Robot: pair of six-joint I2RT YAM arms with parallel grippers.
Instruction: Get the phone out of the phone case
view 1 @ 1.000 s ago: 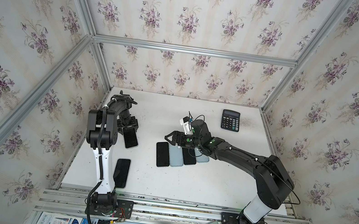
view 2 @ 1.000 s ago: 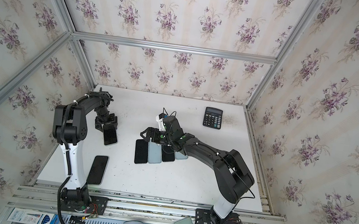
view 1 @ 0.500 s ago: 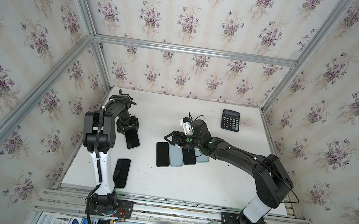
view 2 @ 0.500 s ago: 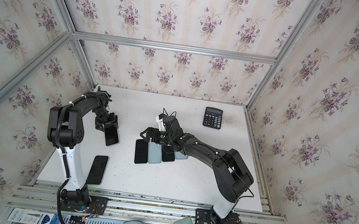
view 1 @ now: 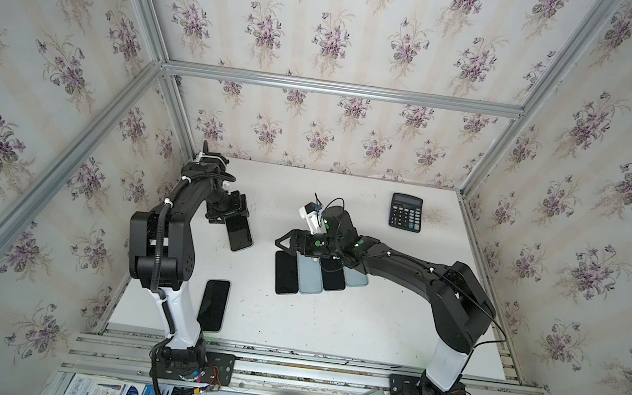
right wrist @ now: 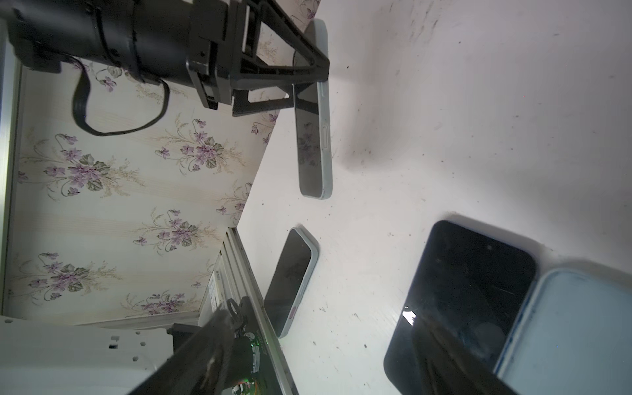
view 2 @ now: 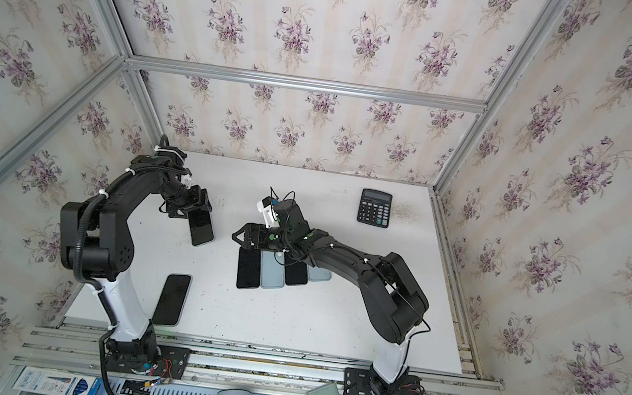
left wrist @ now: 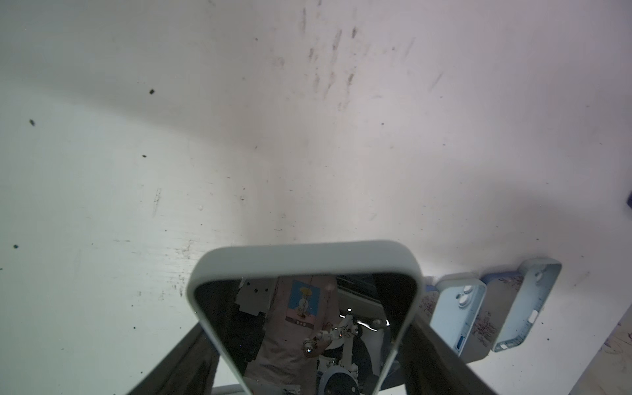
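Note:
A phone (left wrist: 273, 325) with a dark screen sits in a pale grey-blue phone case (left wrist: 307, 256). My left gripper (view 1: 233, 218) is shut on its sides at the table's left, and the free end slopes down towards the table. The right wrist view shows this cased phone (right wrist: 313, 143) edge-on below the left gripper (right wrist: 307, 68). My right gripper (view 1: 283, 242) stands open with nothing between its fingers, low over the far end of a row of phones and cases. In the right wrist view its fingers (right wrist: 205, 352) are wide apart.
The row holds a black phone (view 1: 286, 273), a pale blue case (view 1: 309, 275), another black phone (view 1: 333, 274) and a second case (view 1: 355, 277). Another cased phone (view 1: 213, 305) lies front left. A calculator (view 1: 406, 212) lies at the back right.
The left arm's elbow has swung towards the front, and the held phone has shifted slightly right and back. The right arm has moved a little to the left.

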